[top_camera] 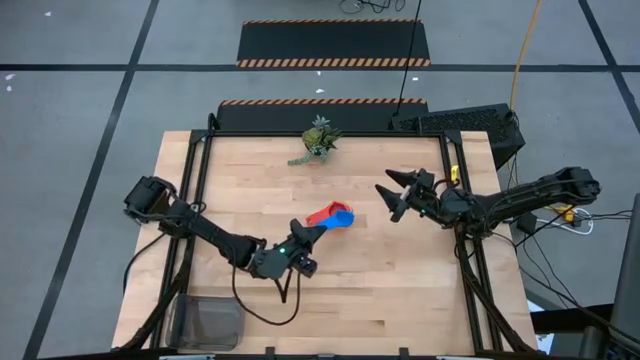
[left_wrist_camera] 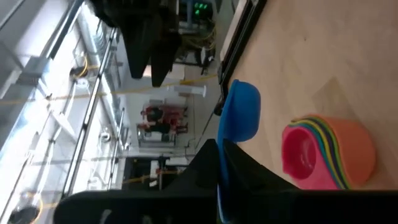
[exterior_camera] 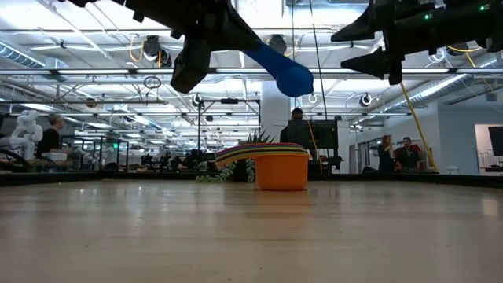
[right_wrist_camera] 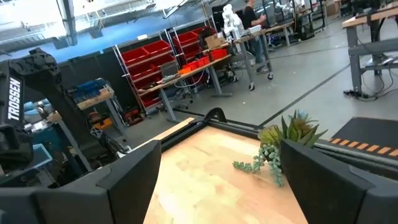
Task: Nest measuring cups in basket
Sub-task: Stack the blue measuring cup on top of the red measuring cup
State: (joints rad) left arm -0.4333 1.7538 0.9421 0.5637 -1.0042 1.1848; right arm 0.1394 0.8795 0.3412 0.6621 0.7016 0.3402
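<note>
Surface: a pale wooden butcher-block table [top_camera: 380,270] framed by black rails.

Near corner on the left arm's side: a dark grey see-through mesh basket [top_camera: 212,322] is seen, well apart from the cups.

Mid-table: the left gripper [top_camera: 312,231] is raised above the wood, its fingers closed on the handle of a blue plastic measuring cup [exterior_camera: 283,69]. Beneath and beside it, a nested stack of plastic cups [exterior_camera: 271,166], orange outermost and red innermost, is standing on the table. The right gripper [top_camera: 394,197] is held aloft nearby, fingers spread apart.

Far edge: a small green leafy plant [top_camera: 318,140].

Beyond: red storage bins on shelving [right_wrist_camera: 163,67], workbenches, and people are visible.
</note>
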